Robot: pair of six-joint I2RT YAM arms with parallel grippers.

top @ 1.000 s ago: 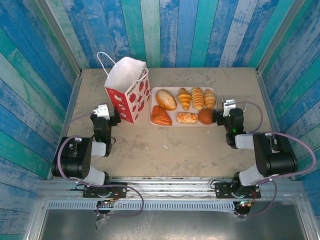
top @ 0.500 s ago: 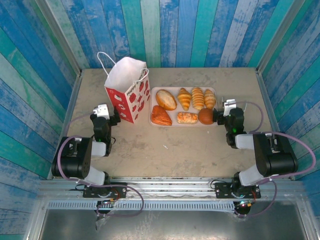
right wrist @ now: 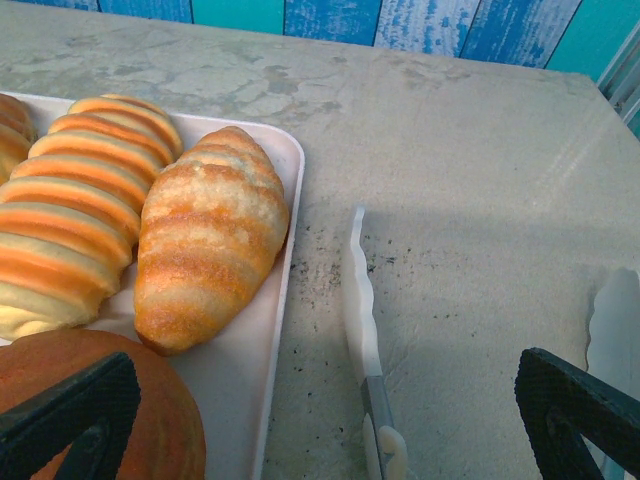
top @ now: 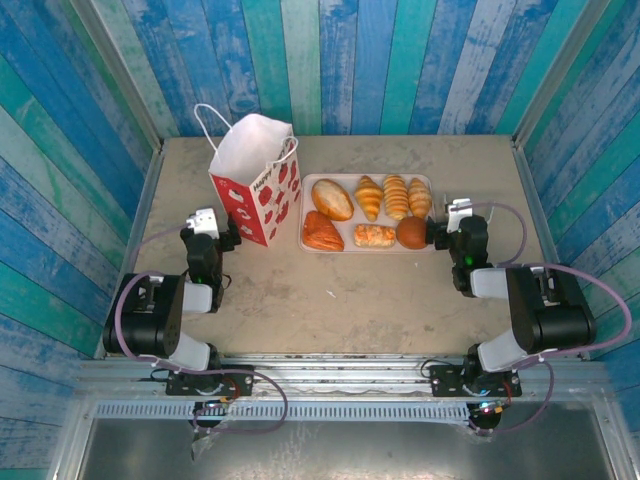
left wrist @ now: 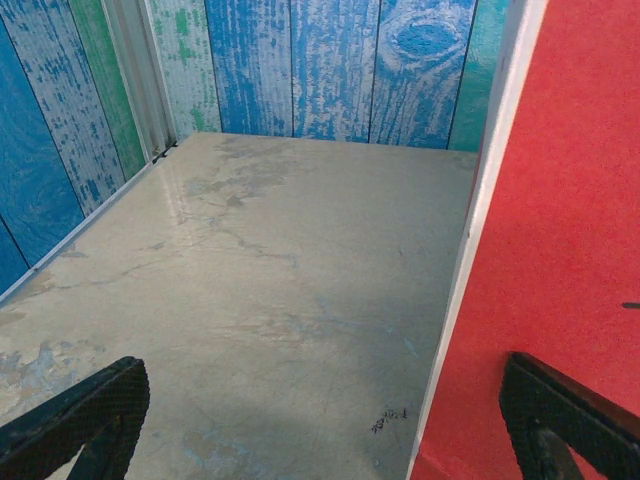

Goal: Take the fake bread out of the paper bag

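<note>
- Evidently nothing differs from the earlier frame; both arms sit as before;
- left gripper (top: 214, 226), lower left: jaws spread wide, empty, just beside the paper bag (top: 254, 182);
- right gripper (top: 452, 222), centre right: spread wide, empty, near the fake bread (top: 332, 199) on the pink tray (top: 347, 232).

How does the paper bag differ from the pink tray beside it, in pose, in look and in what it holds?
The paper bag stands upright with its mouth open; the tray lies flat. The bag is red and white with white cord handles; the tray is plain pale pink. The fake bread lies on the tray; the part of the bag's inside that shows is bare white. Both rest on the table, side by side.
</note>
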